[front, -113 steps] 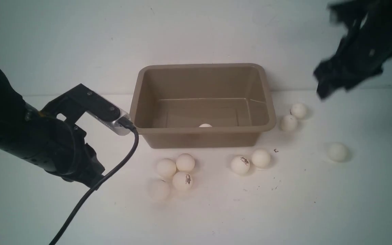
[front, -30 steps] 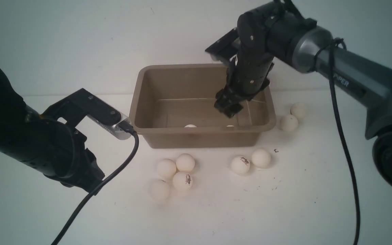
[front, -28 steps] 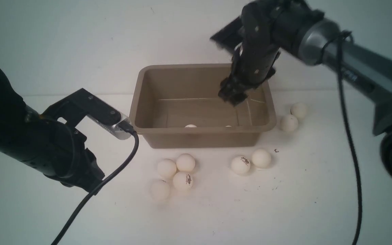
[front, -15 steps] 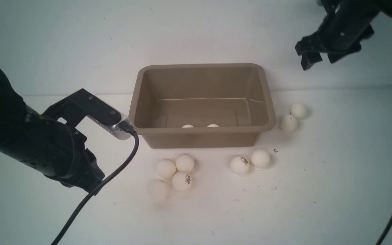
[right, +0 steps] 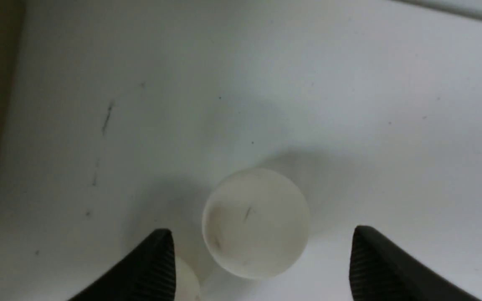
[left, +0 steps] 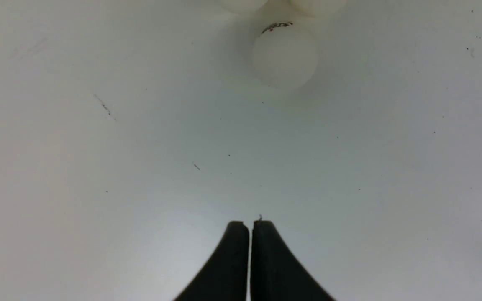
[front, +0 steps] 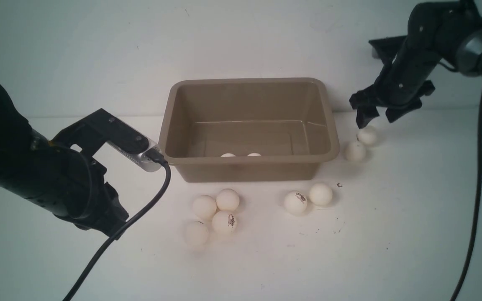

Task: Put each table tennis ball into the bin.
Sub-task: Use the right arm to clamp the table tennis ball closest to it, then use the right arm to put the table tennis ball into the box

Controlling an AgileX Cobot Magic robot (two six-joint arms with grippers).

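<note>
Inside the bin (front: 249,80), against its near wall, two balls (front: 228,155) sit side by side, only their tops showing over the rim. Eight more lie out on the table (front: 391,234). One pair (front: 355,151) is just right of the bin, touching or nearly so. A second pair (front: 295,202) is in front of the bin's right half, one ball with a dark logo. A cluster of four (front: 228,199) is packed close in front of the left half.

By that count the job looks about a fifth done, with eight balls left to move.

The right pincer (front: 375,120) hangs just over the farther ball (front: 367,136) of the right-hand pair, spread wide and holding nothing. Its wrist view shows that ball centred between the two fingers (right: 153,267), with the neighbour peeking out beside one of them. This reads as the start of the next pick: drop around the ball, close, carry it to the bin. The neighbour is close enough that a finger could nudge it on the way down.

The left pincer (left: 250,234) is pressed together and empty, well above bare table to the front-left of the bin. Its wrist view shows the nearest ball of the cluster ahead, well short of contact. It looks parked for now.
</note>
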